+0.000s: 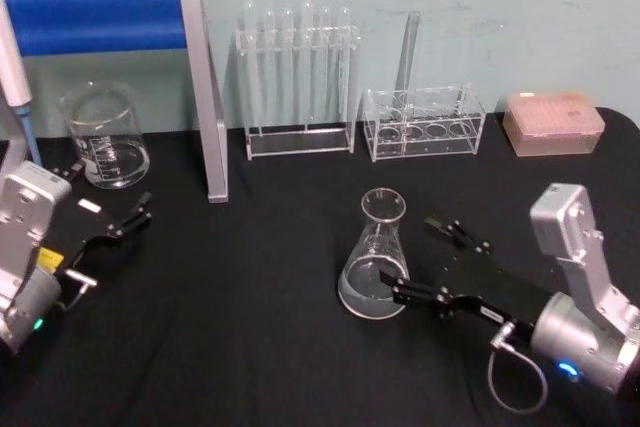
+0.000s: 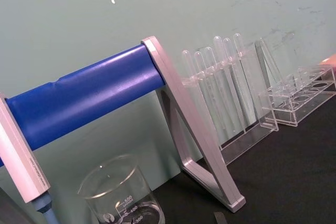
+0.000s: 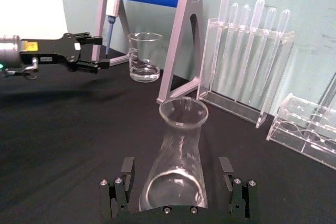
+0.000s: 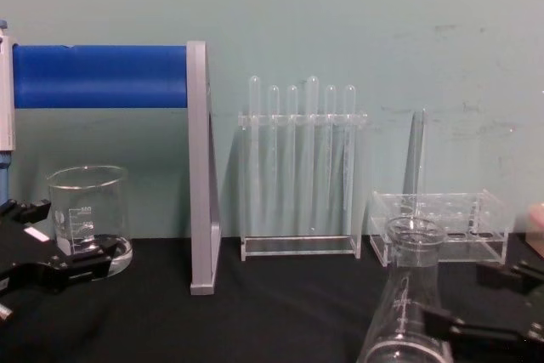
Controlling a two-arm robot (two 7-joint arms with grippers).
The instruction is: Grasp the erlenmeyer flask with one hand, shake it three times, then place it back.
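Note:
The erlenmeyer flask [image 1: 375, 252] is clear glass and stands upright on the black table, right of centre. My right gripper [image 1: 432, 265] is open, one finger on each side of the flask's wide base, apart from the glass. In the right wrist view the flask [image 3: 178, 145] rises between the two spread fingers [image 3: 122, 182]. The chest view shows the flask [image 4: 408, 303] at the lower right, with the right gripper [image 4: 480, 303] beside it. My left gripper [image 1: 100, 197] hovers open at the far left near the beaker, holding nothing, and its open jaws also show across the table [image 3: 86, 51].
A beaker [image 1: 105, 137] stands at the back left by a blue-barred stand [image 1: 205, 97] holding a pipette [image 1: 15, 67]. Along the back are a test tube rack [image 1: 298, 77], a lower clear rack [image 1: 425, 125] and a pink tip box [image 1: 553, 122].

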